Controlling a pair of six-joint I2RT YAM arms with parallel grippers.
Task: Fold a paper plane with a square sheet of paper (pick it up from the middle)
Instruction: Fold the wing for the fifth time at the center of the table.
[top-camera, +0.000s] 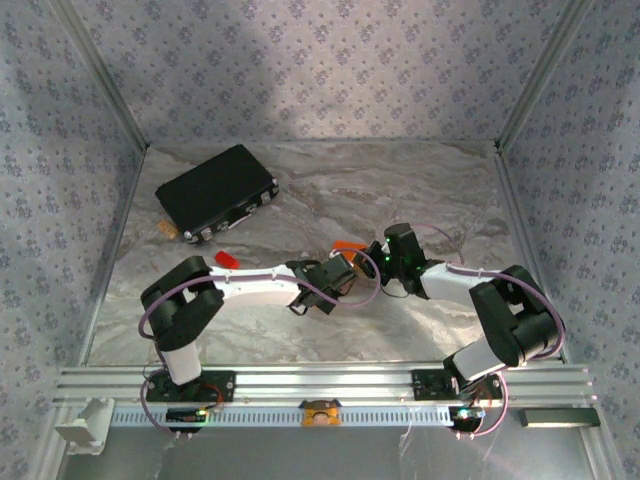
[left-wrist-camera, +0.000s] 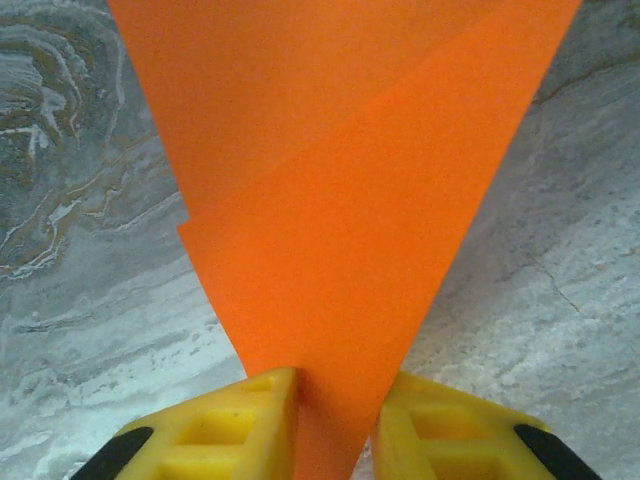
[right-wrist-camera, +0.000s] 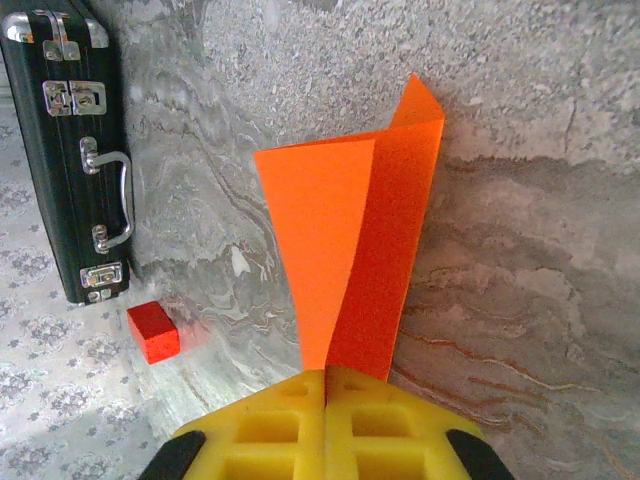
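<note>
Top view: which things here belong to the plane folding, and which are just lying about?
Job: orange paper, left fingers, right fingers.
Lying about: black case, red block.

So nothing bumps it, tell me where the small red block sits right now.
In the top view the small red block lies left of centre on the marble table, just in front of the black case, near its front corner.
</note>
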